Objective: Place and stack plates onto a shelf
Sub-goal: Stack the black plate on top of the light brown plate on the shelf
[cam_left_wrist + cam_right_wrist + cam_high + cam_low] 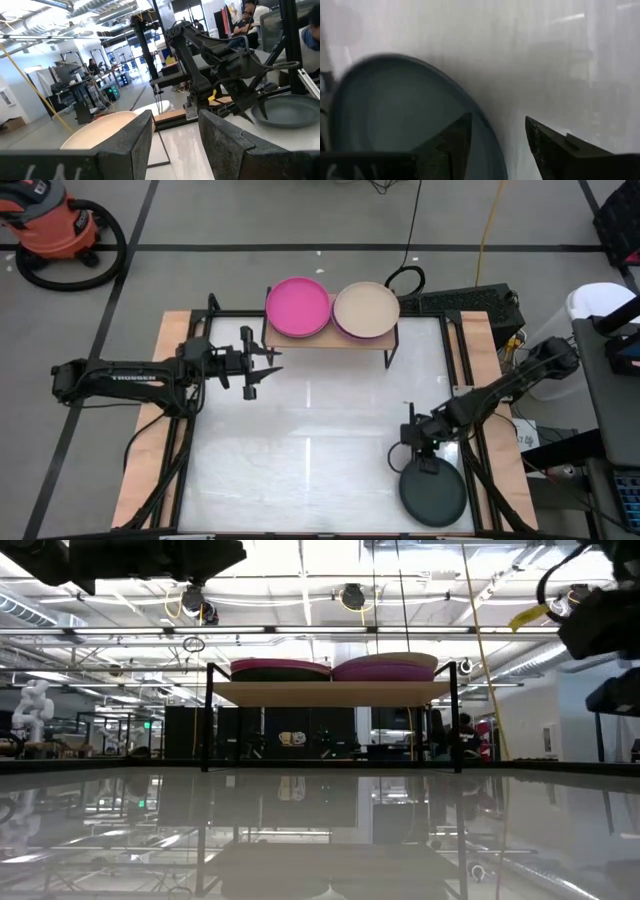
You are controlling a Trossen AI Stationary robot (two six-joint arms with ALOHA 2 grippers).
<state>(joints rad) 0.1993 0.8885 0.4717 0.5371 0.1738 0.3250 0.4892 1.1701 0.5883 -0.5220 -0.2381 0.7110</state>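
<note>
So the shelf sits at the far edge of the counter and already carries two stacks side by side. One is topped by a hot pink plate, the other by a beige plate with purple peeking out underneath. From the low view each stack looks like at least two plates, can't count them exactly.

Still to go: one dark grey plate lying flat at the counter's near right corner. I'd say the job's nearly done.

The right tool is right at that plate's rim, fingers parted with nothing clamped yet. The left tool hovers near the shelf's left end, spread open and empty.
</note>
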